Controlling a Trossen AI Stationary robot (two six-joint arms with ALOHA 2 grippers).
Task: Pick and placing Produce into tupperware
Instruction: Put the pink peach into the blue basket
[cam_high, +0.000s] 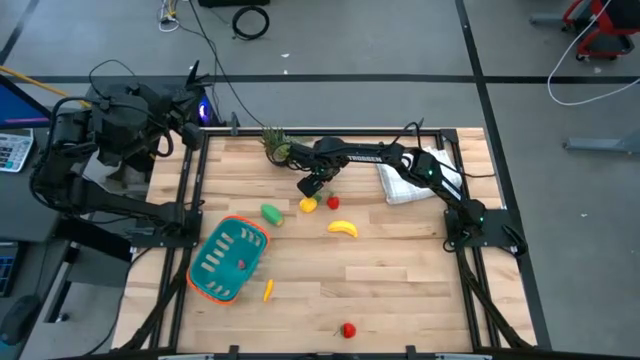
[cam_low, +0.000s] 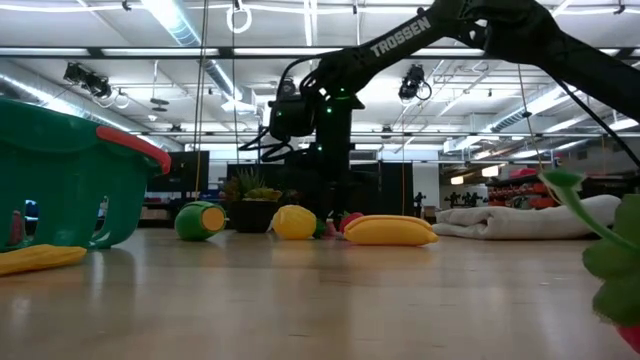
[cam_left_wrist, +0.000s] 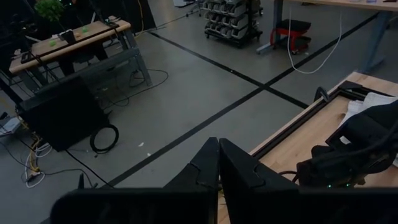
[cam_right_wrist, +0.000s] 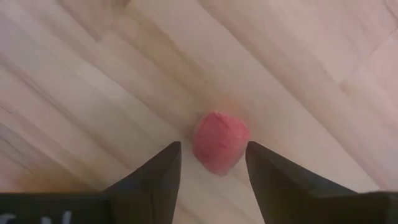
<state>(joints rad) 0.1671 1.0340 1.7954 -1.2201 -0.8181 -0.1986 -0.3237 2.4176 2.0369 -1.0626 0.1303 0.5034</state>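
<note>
Right gripper (cam_right_wrist: 211, 163) is spread open, pointed straight down at the table (cam_right_wrist: 93, 81), its two dark wedge-shaped fingers (cam_right_wrist: 155, 177) either side of a small red piece (cam_right_wrist: 221, 142) without touching it; that piece is rounded, matte, slightly lumpy, sitting on pale wood planks with visible grain. From above, same gripper (cam_high: 313, 186) hangs over the far-middle of the table (cam_high: 400, 290), between the spiky potted plant (cam_high: 274, 142) and the lemon (cam_high: 308, 205). Left gripper (cam_left_wrist: 217, 163) is parked off the table's left edge, facing the room floor, flat dark fingers pressed together with nothing between them. Basket (cam_high: 227, 259): teal plastic, slotted walls, orange rim, at the table's near-left, with something small and red inside it. Relative to the basket: green piece (cam_high: 271, 212), glossy and rounded with a yellow end, is just beyond its far rim; thin yellow-orange piece (cam_high: 268, 290) lies just beside its near-right corner; banana (cam_high: 343, 228), smooth, curved, yellow, is well to its right; another red piece (cam_high: 348, 329) sits far off near the table's front edge. Lemon is a stubby yellow oval, close beside the red piece (cam_high: 333, 202) near the gripper. Folded white cloth (cam_high: 412, 176) lies under the right arm.
</note>
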